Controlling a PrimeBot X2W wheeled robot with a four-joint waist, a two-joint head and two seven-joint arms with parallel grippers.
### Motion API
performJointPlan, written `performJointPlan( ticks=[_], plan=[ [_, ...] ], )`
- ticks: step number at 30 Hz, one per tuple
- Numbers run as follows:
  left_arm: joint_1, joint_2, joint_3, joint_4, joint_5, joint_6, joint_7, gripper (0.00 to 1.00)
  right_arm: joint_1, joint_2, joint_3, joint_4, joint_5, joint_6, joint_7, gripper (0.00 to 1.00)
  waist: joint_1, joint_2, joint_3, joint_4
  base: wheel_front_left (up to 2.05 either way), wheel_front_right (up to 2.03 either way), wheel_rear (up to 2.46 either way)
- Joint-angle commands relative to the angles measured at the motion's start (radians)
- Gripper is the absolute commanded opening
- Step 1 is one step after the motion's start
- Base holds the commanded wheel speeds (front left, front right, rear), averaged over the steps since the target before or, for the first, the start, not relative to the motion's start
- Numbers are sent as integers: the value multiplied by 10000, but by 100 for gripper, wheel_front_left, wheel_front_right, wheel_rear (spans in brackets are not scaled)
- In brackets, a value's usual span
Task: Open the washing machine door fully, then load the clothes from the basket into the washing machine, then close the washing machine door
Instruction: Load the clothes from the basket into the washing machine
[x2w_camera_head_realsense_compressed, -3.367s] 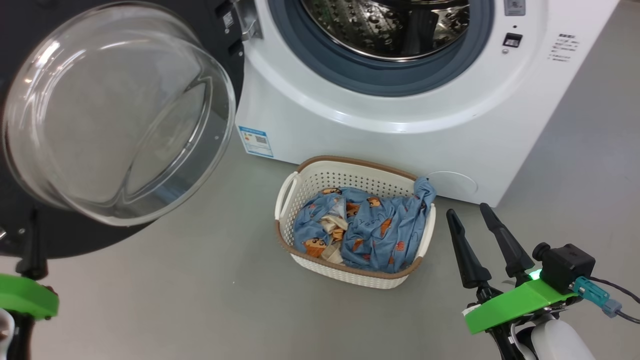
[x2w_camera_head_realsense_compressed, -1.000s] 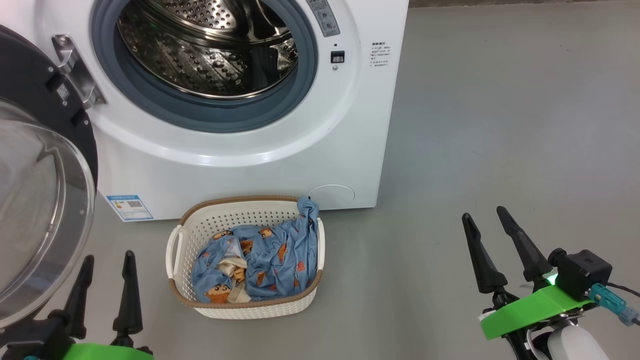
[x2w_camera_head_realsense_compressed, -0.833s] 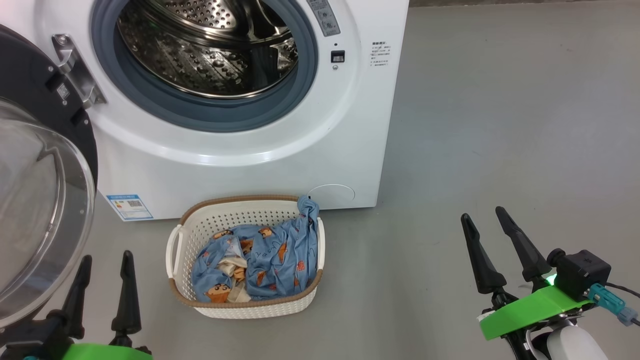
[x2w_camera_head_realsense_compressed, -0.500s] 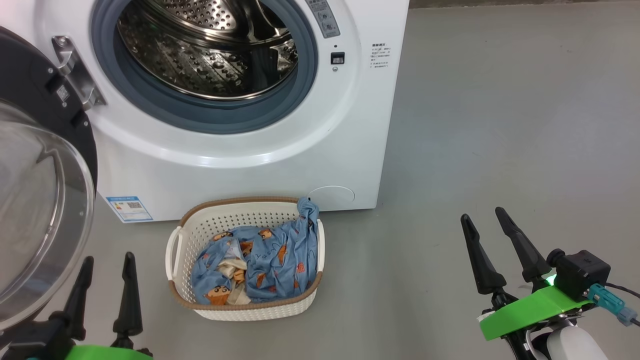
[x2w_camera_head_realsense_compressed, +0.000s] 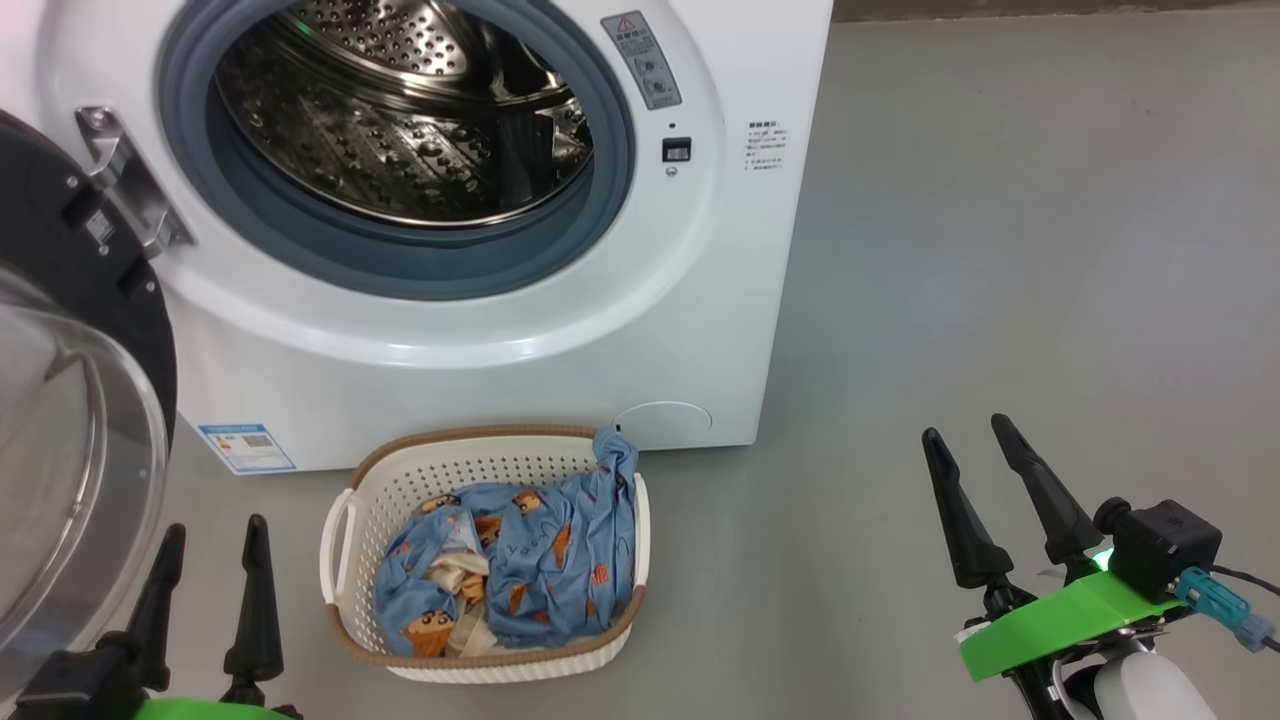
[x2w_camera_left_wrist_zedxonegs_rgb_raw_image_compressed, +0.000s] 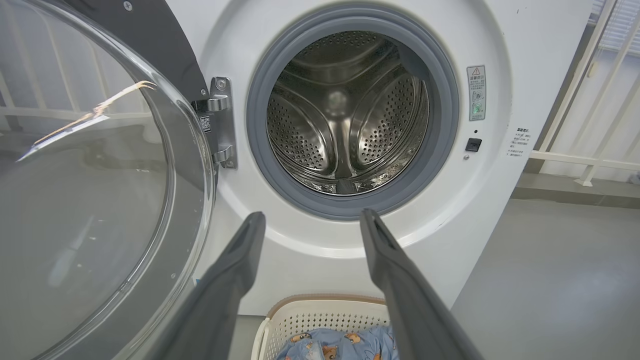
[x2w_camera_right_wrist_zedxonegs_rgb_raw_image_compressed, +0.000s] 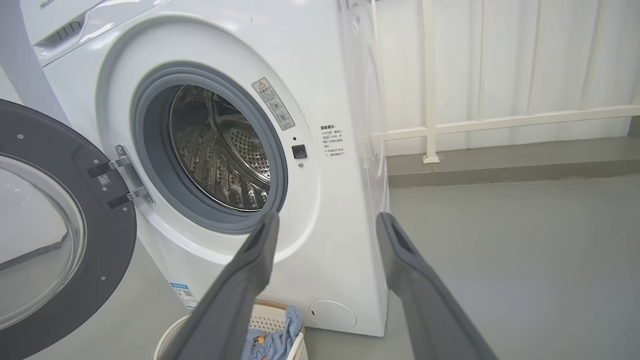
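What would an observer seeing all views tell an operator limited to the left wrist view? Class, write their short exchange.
Operator: My view cuts off the basket. What is in it?
Observer: The clothes lie heaped in the basket, one blue corner draped over its far right rim.
Operator: Where is the right claw?
Observer: The right claw is open and empty, above the floor to the right of the washing machine.

I see a bare grey floor (x2w_camera_head_realsense_compressed: 1000, 250) — the washer (x2w_camera_head_realsense_compressed: 480, 390) stands on it, and the basket (x2w_camera_head_realsense_compressed: 480, 470) sits just in front of it.
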Motion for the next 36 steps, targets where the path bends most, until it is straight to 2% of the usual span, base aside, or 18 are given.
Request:
performJointPlan(
  ticks=[1,16,36],
  plan=[
    [-315,171,403,-178,81,-112,-122,100,-84,-56,203,-267,-1,90,-120,100,0,-1,28,19,101,-101,0],
    [-397,120,541,-167,157,-183,-122,100,-146,13,180,-263,-8,90,-120,100,0,-1,156,70,90,-90,0],
    [-469,40,613,-58,307,-253,-122,100,-191,22,193,-295,-48,90,-120,100,0,-1,222,63,3,-3,0]
  ],
)
